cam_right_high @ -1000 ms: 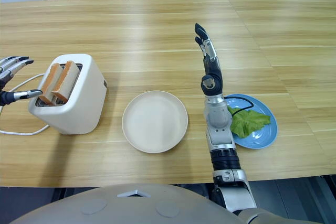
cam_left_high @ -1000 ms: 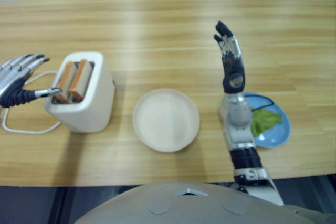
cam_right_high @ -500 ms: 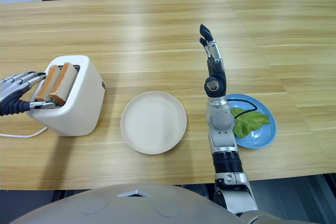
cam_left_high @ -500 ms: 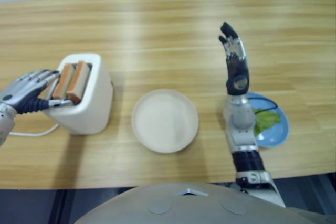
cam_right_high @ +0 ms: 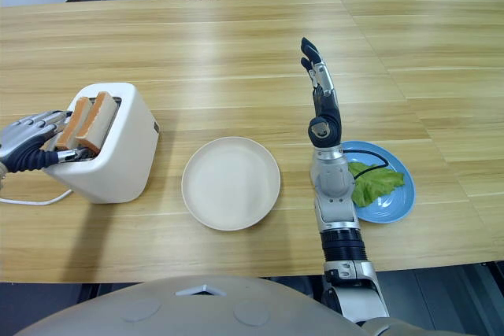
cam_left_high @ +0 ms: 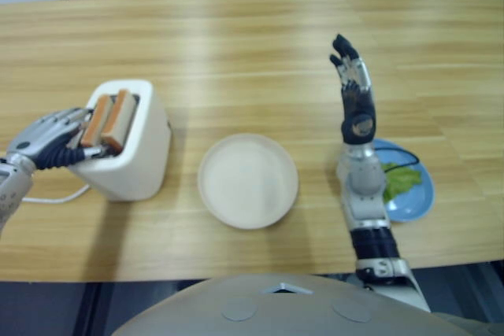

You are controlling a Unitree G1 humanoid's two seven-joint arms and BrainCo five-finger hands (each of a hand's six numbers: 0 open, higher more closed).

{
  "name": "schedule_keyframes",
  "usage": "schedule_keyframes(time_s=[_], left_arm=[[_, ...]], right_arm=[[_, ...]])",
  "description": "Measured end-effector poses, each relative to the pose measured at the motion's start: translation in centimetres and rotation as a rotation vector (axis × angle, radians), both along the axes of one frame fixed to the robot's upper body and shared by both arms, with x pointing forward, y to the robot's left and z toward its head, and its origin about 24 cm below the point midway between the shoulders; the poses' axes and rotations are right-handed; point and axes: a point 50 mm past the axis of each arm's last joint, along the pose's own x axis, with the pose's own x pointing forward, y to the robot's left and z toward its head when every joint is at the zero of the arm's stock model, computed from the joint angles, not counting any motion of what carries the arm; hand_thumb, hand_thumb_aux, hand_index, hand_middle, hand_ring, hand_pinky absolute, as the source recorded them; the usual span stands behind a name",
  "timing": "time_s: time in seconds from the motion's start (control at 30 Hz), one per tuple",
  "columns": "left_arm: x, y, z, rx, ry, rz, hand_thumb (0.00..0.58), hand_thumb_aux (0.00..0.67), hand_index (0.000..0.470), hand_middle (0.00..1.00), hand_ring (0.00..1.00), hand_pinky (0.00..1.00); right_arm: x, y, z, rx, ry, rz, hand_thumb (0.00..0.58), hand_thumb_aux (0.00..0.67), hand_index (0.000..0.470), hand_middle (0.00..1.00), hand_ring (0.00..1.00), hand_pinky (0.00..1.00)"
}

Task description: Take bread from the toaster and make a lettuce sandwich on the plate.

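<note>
Two browned bread slices (cam_right_high: 87, 122) stand upright in the white toaster (cam_right_high: 118, 163), tops poking out. Fingers (cam_right_high: 49, 122) of the left hand (cam_right_high: 27, 143) sit open beside the outer slice (cam_right_high: 69, 125); a second ago they hung spread, well clear of it. The right hand (cam_right_high: 319, 88) is unchanged, fingers straight, released. Cream plate (cam_right_high: 231, 182) on the counter (cam_right_high: 236, 53) between both hands; lettuce (cam_right_high: 374, 185) just right of the right wrist.

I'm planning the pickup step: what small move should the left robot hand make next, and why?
Probably close on the outer bread slice and lift it straight up: the left robot hand sits at the toaster beside that slice, both slices stand proud of the slots, and the cream plate holds no bread yet.
</note>
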Motion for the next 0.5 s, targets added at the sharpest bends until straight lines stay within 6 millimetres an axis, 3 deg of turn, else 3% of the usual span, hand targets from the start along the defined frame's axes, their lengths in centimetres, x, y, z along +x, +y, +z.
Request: schedule_keyframes(time_s=[0.5], left_arm=[[1.3, 0.6, 0.1, -0.284, -0.122, 0.146, 0.580, 0.670, 0.460, 0.00, 0.00, 0.00]], right_arm=[[0.0, -0.4, 0.0, 0.002, 0.002, -0.017, 0.000, 0.000, 0.000, 0.00, 0.00, 0.00]])
